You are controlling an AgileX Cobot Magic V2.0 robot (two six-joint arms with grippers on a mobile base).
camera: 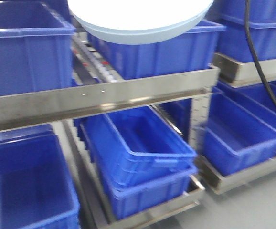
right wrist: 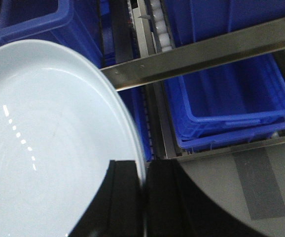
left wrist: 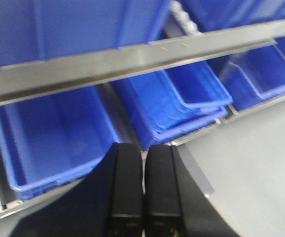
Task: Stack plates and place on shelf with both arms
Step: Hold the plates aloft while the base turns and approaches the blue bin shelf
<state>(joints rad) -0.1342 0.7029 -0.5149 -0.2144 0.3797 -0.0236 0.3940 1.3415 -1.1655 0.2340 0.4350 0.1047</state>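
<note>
While the right fingers (right wrist: 132, 197) clamp a plate (right wrist: 49, 148) by its rim (left fingers (left wrist: 131, 192) together, empty), the shelf (right wrist: 206, 52) beyond them awaits it.

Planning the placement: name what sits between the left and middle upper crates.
A grey roller track, between left crate and middle crate; front view shows it.

Pale bluish-white plate (right wrist: 49, 148), blue crates (camera: 143, 143), steel-grey shelf rail (camera: 104, 95), black fingers (right wrist: 125, 197)
</note>
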